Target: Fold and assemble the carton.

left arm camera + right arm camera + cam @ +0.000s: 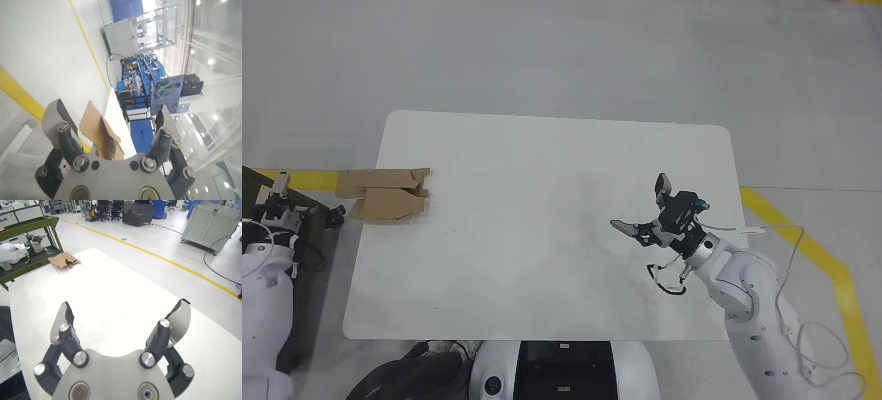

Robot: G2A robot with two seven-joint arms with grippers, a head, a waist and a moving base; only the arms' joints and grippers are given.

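Observation:
The carton (388, 194) is a flat brown cardboard blank lying at the left edge of the white table (542, 280), partly overhanging it. My left gripper (110, 111) is off the table just left of the carton (98, 130); it is open with nothing between its fingers. In the top view the left gripper (287, 200) sits over a dark cart. My right gripper (640, 203) hovers over the right half of the table, open and holding nothing, far from the carton (64, 259). The right wrist view has the right gripper (124, 306) above bare tabletop.
A green cart (51, 224) stands right against the table's left side, under the left arm. A yellow floor line (802, 235) runs past the table's right corner. A thin cable (667, 280) loops off the right wrist near the table's front right.

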